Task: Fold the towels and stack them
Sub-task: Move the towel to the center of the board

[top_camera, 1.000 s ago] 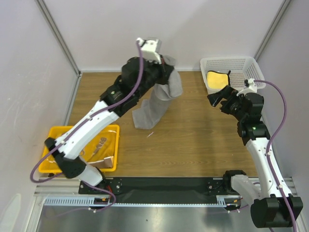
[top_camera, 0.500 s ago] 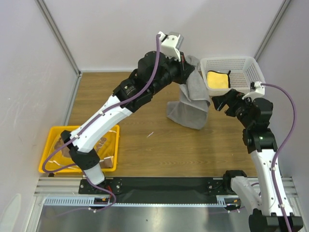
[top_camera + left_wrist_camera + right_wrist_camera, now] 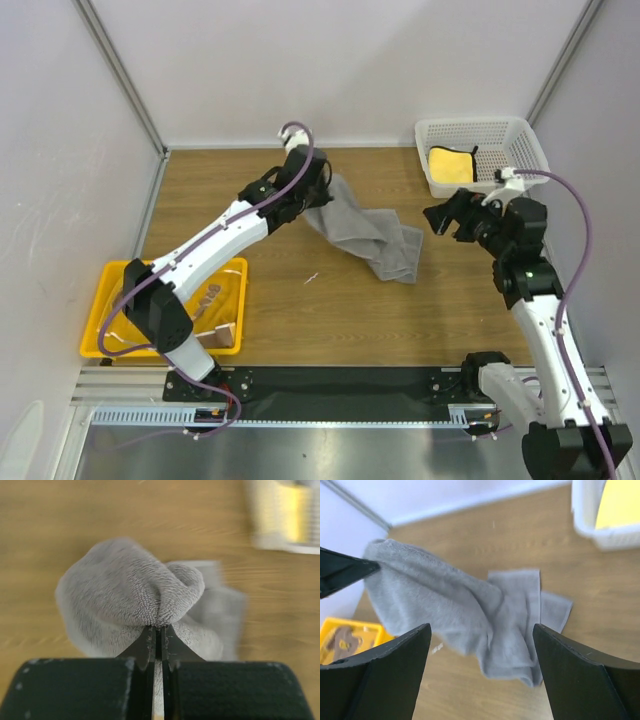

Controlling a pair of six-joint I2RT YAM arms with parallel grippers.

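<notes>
Left jaws clamp a fold of the grey towel (image 3: 125, 595); right jaws stand apart, facing it.

The wooden table (image 3: 330, 310) carried a yellow tray (image 3: 100, 352) at its near left corner and a white mesh basket (image 3: 470, 123) at the far right. Around the middle a grey towel (image 3: 375, 240) lay rumpled on the wood, its left end lifted clear. A small white scrap (image 3: 312, 277) sat just nearer.

No legible text.
Brown marks on the plastic bag (image 3: 205, 298) in the tray (image 3: 95, 335) are too small to read.
</notes>
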